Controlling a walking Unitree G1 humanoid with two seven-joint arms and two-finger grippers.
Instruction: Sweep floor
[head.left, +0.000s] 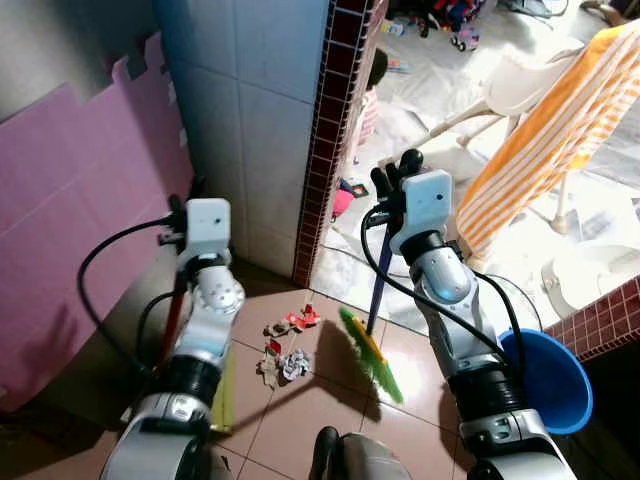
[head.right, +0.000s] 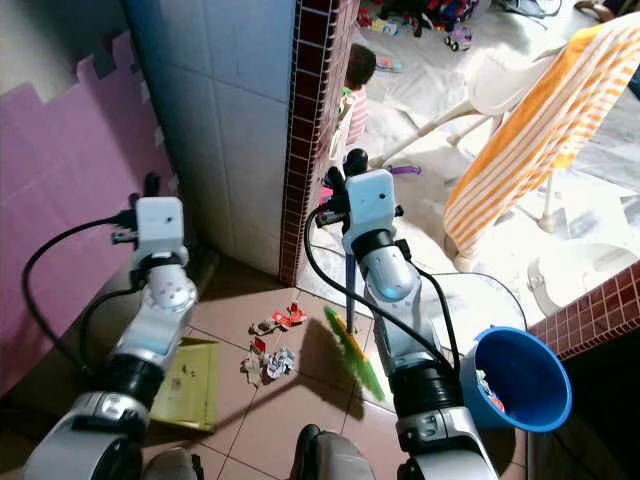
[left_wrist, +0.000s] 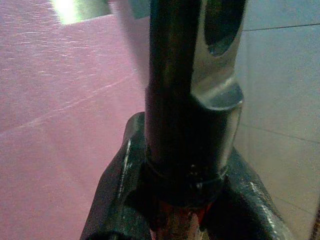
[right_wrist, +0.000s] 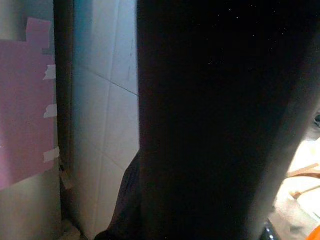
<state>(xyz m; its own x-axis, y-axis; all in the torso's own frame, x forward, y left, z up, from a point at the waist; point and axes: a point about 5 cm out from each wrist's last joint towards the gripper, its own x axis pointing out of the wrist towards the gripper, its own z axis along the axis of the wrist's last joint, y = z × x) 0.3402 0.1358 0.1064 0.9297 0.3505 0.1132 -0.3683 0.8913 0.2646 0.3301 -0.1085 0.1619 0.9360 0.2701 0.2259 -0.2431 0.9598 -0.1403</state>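
My right claw (head.left: 396, 172) is clamped high on the stiff, dark blue-handled green broom (head.left: 372, 352); scraps of paper litter (head.left: 288, 352) lie below, beside its soft bristles. My left claw (head.left: 188, 200) grips the red pole of the yellow-green plastic dustpan (head.right: 188, 384).

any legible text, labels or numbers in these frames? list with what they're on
None legible.
Scraps of litter on the floor tiles: red and white print, too small and blurred to read.
Yellow-green dustpan: faint marks, unreadable.
Blue bucket, green broom: no visible label.

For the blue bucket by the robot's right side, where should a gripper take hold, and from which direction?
Grip the blue bucket by its rim, coming straight down from above: it stands upright with its mouth open, and the near edge is exposed. The brick ledge crowds its far side.
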